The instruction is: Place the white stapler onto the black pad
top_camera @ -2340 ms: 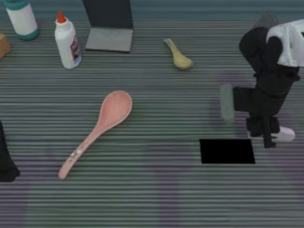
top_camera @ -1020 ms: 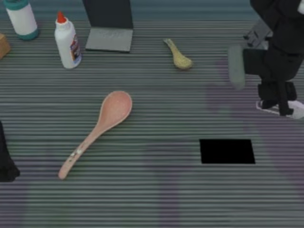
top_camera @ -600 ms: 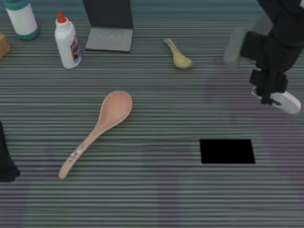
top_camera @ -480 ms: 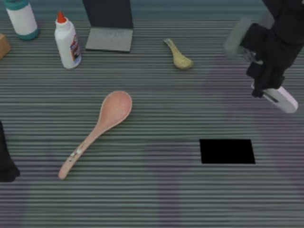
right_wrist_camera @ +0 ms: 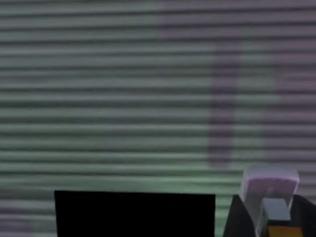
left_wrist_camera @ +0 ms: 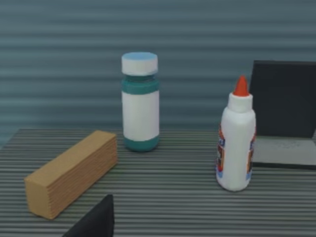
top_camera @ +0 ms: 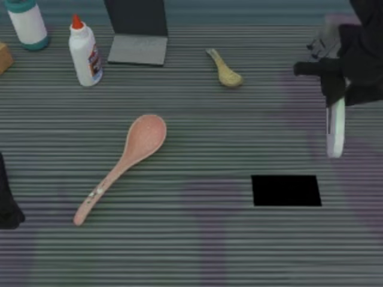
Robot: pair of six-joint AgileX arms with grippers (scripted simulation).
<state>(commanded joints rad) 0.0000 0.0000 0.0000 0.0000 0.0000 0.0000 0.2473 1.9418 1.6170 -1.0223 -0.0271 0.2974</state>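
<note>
The white stapler [top_camera: 335, 128] hangs in the air above the table at the right, beyond the black pad's far right corner. My right gripper [top_camera: 335, 95] is shut on its far end, and the stapler's free end points toward the table's near edge. The black pad [top_camera: 286, 190] lies flat and bare at the near right. In the right wrist view the stapler [right_wrist_camera: 269, 187] shows between the dark fingers [right_wrist_camera: 236, 219] of the right gripper [right_wrist_camera: 269, 219], with the black pad [right_wrist_camera: 133, 213] beside it. My left arm [top_camera: 6, 203] is parked at the left edge.
A pink spoon [top_camera: 122, 167] lies left of centre and a small tan spoon [top_camera: 225, 69] at the back. A glue bottle [top_camera: 84, 52], a teal-capped bottle [top_camera: 26, 23], a wooden block [left_wrist_camera: 71, 173] and a grey plate with a dark panel [top_camera: 137, 49] stand at the back left.
My right gripper has lifted the stapler off the table right of the pad, carried it toward the far side and turned it, so it now points toward the near edge.
</note>
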